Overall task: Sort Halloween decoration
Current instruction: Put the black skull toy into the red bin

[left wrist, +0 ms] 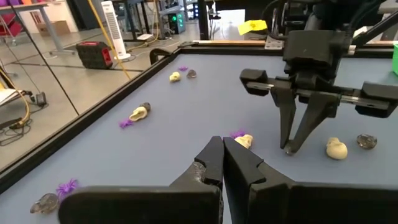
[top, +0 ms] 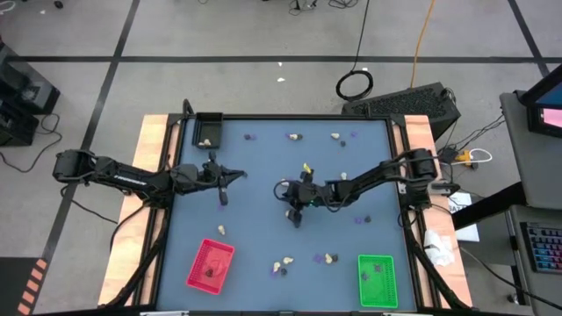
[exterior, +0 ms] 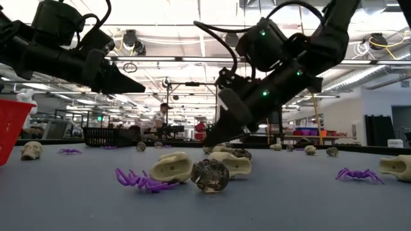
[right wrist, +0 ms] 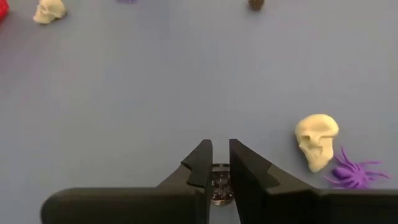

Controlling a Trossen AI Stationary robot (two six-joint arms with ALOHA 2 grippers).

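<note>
Halloween decorations lie scattered over the blue table point(top: 263, 175): cream-white skulls, black lumps and flat purple spiders. My right gripper point(top: 294, 215) is at the table's middle, slanting down, its fingers shut just above a small black lump point(right wrist: 219, 182). A cream skull point(right wrist: 317, 140) and a purple spider point(right wrist: 354, 173) lie just beside it on the table. Toward the left edge, my left gripper point(top: 223, 197) hangs above the table, shut and holding nothing point(left wrist: 222, 163). My right gripper holds nothing; the black lump point(right wrist: 219, 186) is just below its two fingertips point(left wrist: 288, 148). The fingers come slanting down from the table's right side. The lump sits at table level; whether it is lifted clear I cannot tell.
A red tray point(top: 211, 263) stands at the near left, a green tray point(top: 378, 279) at the near right, a black tray point(top: 208, 130) at the far left corner. A cream skull point(exterior: 172, 168), a dark lump point(exterior: 210, 175) and a purple spider point(exterior: 144, 181) lie near the front edge.
</note>
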